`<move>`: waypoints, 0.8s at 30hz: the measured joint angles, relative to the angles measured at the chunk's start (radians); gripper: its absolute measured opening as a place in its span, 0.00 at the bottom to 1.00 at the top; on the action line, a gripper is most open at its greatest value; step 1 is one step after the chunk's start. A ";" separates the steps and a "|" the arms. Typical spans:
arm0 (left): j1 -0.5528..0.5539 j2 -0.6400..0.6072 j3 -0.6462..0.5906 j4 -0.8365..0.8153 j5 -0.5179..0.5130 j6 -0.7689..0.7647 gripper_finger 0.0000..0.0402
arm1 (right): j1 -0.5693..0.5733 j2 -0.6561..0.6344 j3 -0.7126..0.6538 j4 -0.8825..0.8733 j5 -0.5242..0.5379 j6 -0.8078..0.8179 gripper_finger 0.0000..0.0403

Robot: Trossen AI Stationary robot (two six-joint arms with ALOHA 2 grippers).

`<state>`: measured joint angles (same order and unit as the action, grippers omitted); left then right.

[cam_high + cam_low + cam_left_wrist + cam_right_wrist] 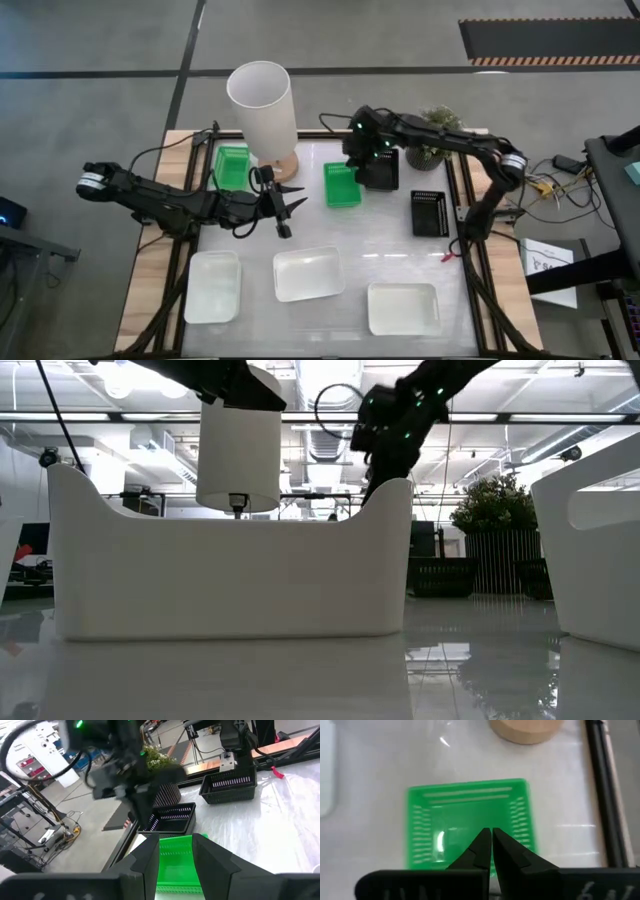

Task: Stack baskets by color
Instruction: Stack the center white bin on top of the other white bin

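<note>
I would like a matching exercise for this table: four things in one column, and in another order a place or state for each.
Things:
1. right gripper
2. left gripper
3. black basket
4. lamp

Places or states:
A. stands at the back, on a round wooden base
B. shut, above a green basket
C. open, near the table's middle
D. lies alone at the right side

Pairs: 1-B, 2-C, 3-D, 4-A
</note>
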<state>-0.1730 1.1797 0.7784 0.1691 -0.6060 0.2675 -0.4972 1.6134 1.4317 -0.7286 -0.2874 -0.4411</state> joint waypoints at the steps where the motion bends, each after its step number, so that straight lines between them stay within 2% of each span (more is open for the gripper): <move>1: 0.000 0.000 0.000 -0.001 0.000 -0.001 0.25 | 0.016 -0.026 -0.028 0.013 0.000 0.014 0.02; 4: 0.000 0.006 0.000 0.000 0.000 -0.024 0.25 | 0.072 -0.112 -0.132 0.087 0.006 0.064 0.02; 11: 0.001 0.039 0.000 -0.002 0.000 -0.040 0.25 | 0.227 -0.306 -0.396 0.281 0.183 0.197 0.02; 16: 0.000 0.057 0.000 0.004 0.000 -0.079 0.25 | 0.320 -0.430 -0.586 0.505 0.187 0.288 0.02; 24: -0.002 0.062 0.000 0.000 0.000 -0.235 0.25 | 0.409 -0.587 -0.849 0.850 0.187 0.313 0.02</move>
<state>-0.1753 1.2415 0.7784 0.1688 -0.6061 0.0324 -0.0882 1.0267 0.5822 0.1211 -0.1005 -0.1276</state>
